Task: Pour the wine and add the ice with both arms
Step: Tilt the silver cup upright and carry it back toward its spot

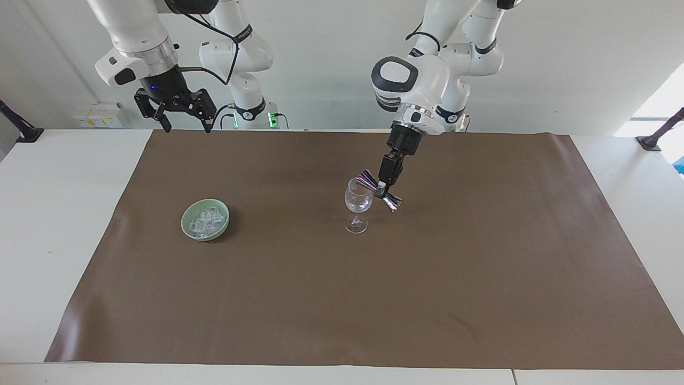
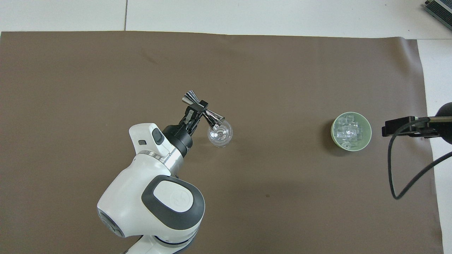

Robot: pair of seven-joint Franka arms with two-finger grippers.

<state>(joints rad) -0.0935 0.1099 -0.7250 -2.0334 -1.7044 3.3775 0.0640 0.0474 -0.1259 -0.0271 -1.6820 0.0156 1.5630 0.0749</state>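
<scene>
The left tool [image 1: 382, 187] is gripping a tilted steel jigger [image 1: 380, 190] over the wine glass [image 1: 357, 206]; the right tool [image 1: 183, 116] is waiting spread open, empty, above the surface's [image 1: 331, 299] edge, to the right of the ice [image 1: 207, 220] in the overhead view.

Between the wine glass [image 1: 358, 203] and the green bowl [image 1: 205, 219] at its nine o'clock in the facing view, the worktop [image 1: 342, 299] lies open. At the glass's one o'clock, the left gripper [image 1: 382, 188] and its tilted metal jigger [image 1: 380, 190] crowd the rim. The right gripper [image 1: 184, 115] hangs high, at the bowl's eleven o'clock.

There are no words, numbers, labels or signs that can be read on anything here.
</scene>
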